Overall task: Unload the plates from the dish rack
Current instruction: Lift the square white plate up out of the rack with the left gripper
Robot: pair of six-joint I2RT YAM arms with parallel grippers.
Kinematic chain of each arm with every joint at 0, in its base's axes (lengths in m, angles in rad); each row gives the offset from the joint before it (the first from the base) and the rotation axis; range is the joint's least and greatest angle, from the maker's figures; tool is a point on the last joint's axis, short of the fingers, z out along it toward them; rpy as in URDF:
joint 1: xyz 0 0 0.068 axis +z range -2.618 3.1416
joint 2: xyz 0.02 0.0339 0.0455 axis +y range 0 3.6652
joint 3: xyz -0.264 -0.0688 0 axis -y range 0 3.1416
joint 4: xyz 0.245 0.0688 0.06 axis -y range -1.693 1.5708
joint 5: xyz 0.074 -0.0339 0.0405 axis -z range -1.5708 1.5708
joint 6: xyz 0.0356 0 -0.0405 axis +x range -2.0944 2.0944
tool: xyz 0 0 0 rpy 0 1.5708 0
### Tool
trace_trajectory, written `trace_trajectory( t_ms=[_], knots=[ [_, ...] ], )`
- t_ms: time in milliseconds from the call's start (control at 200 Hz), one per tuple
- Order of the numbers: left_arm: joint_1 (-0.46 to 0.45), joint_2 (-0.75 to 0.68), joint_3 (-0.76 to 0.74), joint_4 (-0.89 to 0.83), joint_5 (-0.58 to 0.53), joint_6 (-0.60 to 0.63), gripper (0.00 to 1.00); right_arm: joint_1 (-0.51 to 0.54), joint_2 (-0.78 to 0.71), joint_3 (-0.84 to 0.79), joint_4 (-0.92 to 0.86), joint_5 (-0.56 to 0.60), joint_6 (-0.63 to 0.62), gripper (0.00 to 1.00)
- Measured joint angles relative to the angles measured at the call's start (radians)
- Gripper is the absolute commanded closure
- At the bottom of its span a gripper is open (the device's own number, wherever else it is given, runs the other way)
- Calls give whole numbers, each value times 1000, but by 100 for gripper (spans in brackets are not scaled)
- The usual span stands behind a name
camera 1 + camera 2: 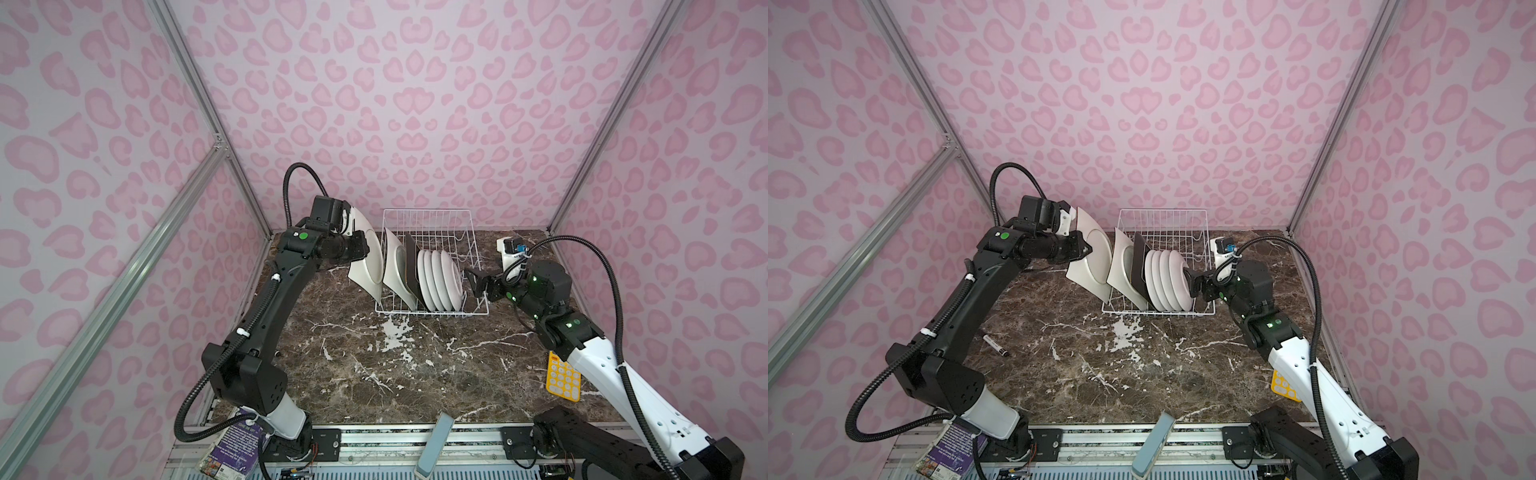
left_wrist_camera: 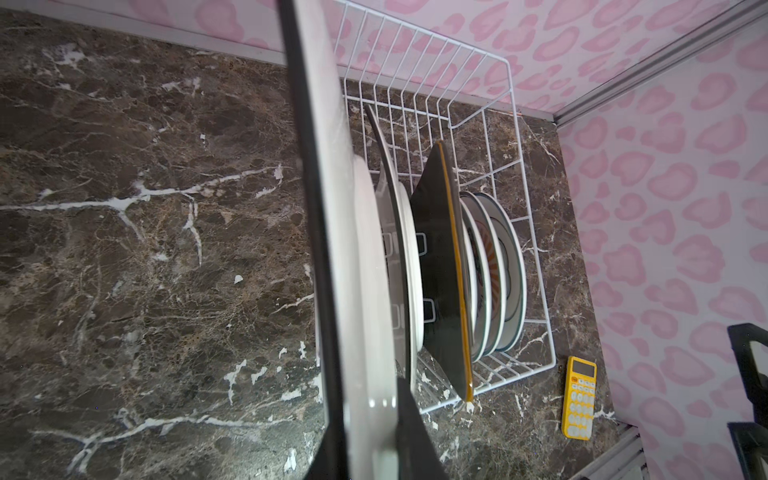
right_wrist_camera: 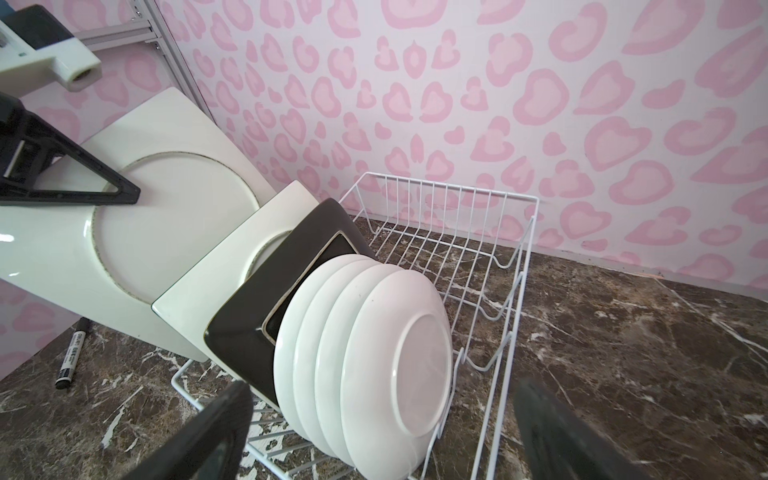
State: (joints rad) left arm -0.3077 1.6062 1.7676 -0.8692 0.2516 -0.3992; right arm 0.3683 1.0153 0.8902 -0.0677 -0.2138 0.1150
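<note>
My left gripper (image 1: 358, 248) (image 2: 374, 436) is shut on the edge of a cream-white square plate (image 1: 368, 262) (image 1: 1090, 257) (image 2: 357, 291) (image 3: 124, 232), held upright in the air just left of the dish rack (image 1: 428, 212) (image 1: 1163, 212) (image 2: 508, 62) (image 3: 537, 200). Standing on edge in the rack are a second cream square plate (image 1: 392, 266) (image 3: 224, 270), a dark brown square plate (image 1: 412, 266) (image 2: 440, 270) (image 3: 257, 316) and several round white plates (image 1: 440, 278) (image 2: 498, 270) (image 3: 399, 353). My right gripper (image 1: 478, 282) (image 1: 1196, 284) (image 3: 380, 397) is open at the rack's right side, facing the nearest round plate without touching it.
A yellow calculator (image 1: 563, 380) (image 2: 579, 397) lies on the marble table at the right. A black marker (image 1: 995, 345) (image 3: 72, 353) lies on the left. The white camera mount at the back right is part of my right arm. A grey-blue block (image 1: 436, 440) leans at the front edge.
</note>
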Motion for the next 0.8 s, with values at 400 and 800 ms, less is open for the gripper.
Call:
trace_trajectory(
  t_ms=[400, 800],
  knots=[
    [18, -26, 157, -38, -39, 41, 96, 1, 32, 34, 6, -16, 32, 1],
    [13, -159, 43, 63, -76, 285, 97, 2, 92, 117, -10, -41, 137, 0]
  ],
)
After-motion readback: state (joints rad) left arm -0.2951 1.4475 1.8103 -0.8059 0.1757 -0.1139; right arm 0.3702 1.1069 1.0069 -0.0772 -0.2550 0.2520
